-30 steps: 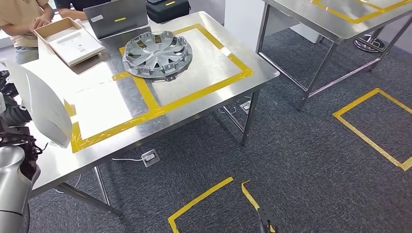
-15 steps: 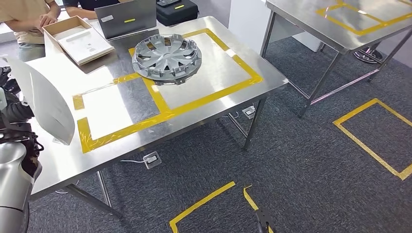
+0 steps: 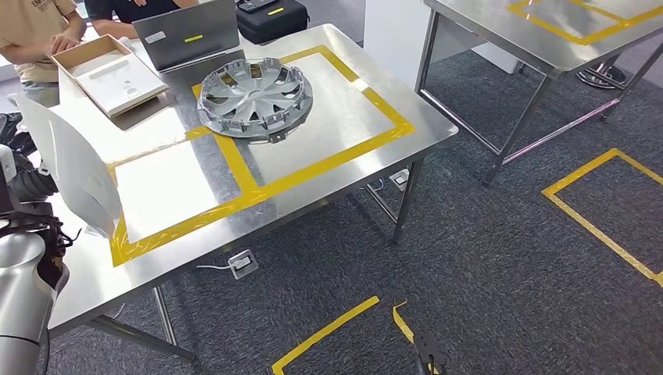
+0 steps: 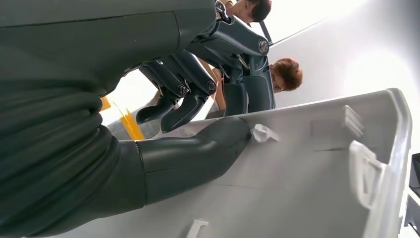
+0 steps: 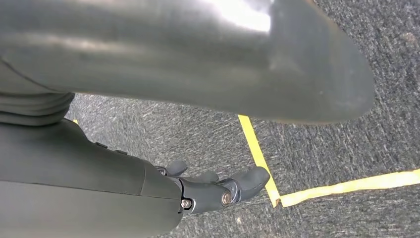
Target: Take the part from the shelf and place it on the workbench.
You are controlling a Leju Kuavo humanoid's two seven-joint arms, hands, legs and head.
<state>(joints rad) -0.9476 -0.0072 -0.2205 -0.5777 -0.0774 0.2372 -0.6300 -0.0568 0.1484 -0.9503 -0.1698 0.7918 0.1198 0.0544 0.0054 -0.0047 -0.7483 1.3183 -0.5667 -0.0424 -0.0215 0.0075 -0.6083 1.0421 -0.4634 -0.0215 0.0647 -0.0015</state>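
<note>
The steel table [image 3: 344, 94] carries two yellow-taped rectangles; a silver wheel cover [image 3: 255, 96] lies at the far left corner of the farther one, overlapping the tape. Behind it stand a grey laptop [image 3: 186, 34], an open cardboard box [image 3: 109, 73] and a black case [image 3: 272, 16]. At the table's left edge the left hand [image 4: 208, 99] holds the white part [image 3: 74, 168] upright above the surface, thumb pressed on its ribbed inner face, fingers [image 4: 190, 84] curled over the rim. The right hand [image 5: 218, 191] hangs over grey carpet beside yellow floor tape [image 5: 257, 148], fingers loosely bent, holding nothing.
</note>
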